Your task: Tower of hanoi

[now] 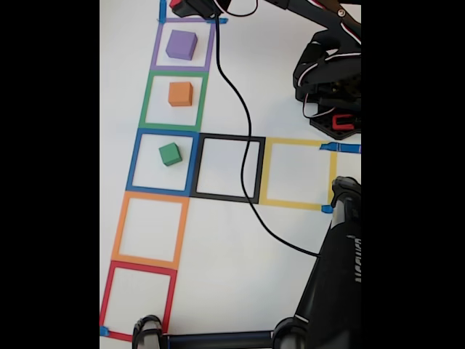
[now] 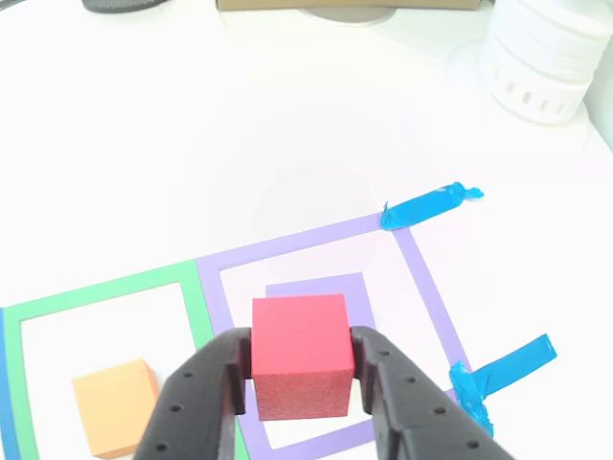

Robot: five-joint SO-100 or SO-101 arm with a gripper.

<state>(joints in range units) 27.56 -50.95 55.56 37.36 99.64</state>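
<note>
In the other view my gripper (image 2: 302,353) is shut on the small red block (image 2: 299,337), holding it above the purple block (image 2: 330,287), most of which is hidden behind it. The orange block (image 2: 115,407) sits in the green tape square to the left. The fixed view has the gripper (image 1: 190,6) with the red block (image 1: 175,3) at the top edge, just beyond the purple block (image 1: 181,44) in its purple square. Below that come the orange block (image 1: 180,94) in the green square and the green block (image 1: 170,153) in the blue square.
A black cable (image 1: 240,145) runs down across the black tape square (image 1: 228,169). The yellow (image 1: 298,173), orange (image 1: 149,230) and red (image 1: 138,299) tape squares hold nothing. The arm's base (image 1: 330,80) stands at the upper right, a black stand (image 1: 338,283) at the lower right. A white container (image 2: 546,57) is beyond the sheet.
</note>
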